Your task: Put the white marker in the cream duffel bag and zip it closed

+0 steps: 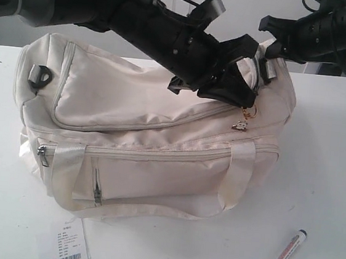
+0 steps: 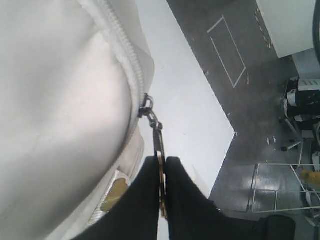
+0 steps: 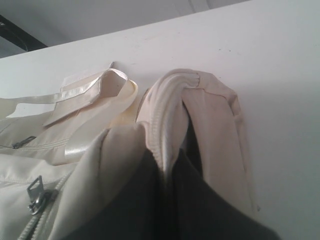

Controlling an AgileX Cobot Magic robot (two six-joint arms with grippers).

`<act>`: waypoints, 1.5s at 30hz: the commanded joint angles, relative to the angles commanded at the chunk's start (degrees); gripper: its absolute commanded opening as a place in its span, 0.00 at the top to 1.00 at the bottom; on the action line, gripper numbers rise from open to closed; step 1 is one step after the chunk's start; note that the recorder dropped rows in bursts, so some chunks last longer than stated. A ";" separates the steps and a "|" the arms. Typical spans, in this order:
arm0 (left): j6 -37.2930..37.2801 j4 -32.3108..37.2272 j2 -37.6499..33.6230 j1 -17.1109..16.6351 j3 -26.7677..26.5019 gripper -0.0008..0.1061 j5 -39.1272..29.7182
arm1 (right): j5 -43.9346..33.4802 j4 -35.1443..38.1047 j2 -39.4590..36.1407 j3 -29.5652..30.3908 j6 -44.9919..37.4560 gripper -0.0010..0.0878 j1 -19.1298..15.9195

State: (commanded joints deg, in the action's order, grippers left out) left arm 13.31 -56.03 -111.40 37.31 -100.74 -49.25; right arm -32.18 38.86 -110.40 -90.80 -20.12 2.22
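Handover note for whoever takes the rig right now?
Left gripper: shut on the gold ring zip pull at the cream fabric duffel bag's end.
Right gripper: shut on a fold of bag fabric there.
Slim white marker with black cap: on the white table, outside the bag.
Done: nothing; top zip looks closed.
To do: unzip, insert marker, zip shut.

Slumping on the white surface (image 1: 334,159): large, soft cream bag (image 1: 161,128), showing webbing handles, a front zip pocket and a black buckle at its left end. Being held by the gold ring pull (image 2: 161,172), top zip looking shut. Lying outside, near the bag's front right corner: white marker (image 1: 282,257), slanting, black cap pointing away from the bag.
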 joint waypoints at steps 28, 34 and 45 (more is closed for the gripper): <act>-0.90 4.31 0.13 0.00 0.00 0.99 -6.38 | -0.72 -0.11 0.00 0.00 0.84 0.99 0.00; -1.55 6.94 0.13 0.00 0.00 0.99 -7.58 | -0.85 -0.11 0.00 0.00 0.84 0.99 0.00; -1.55 6.94 0.13 -0.04 0.00 0.99 -8.24 | -1.32 -0.11 0.00 0.00 0.84 0.99 0.00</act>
State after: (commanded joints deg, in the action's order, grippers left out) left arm 11.76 -49.09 -111.27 37.27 -100.74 -57.50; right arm -33.50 38.75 -110.40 -90.80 -19.28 2.22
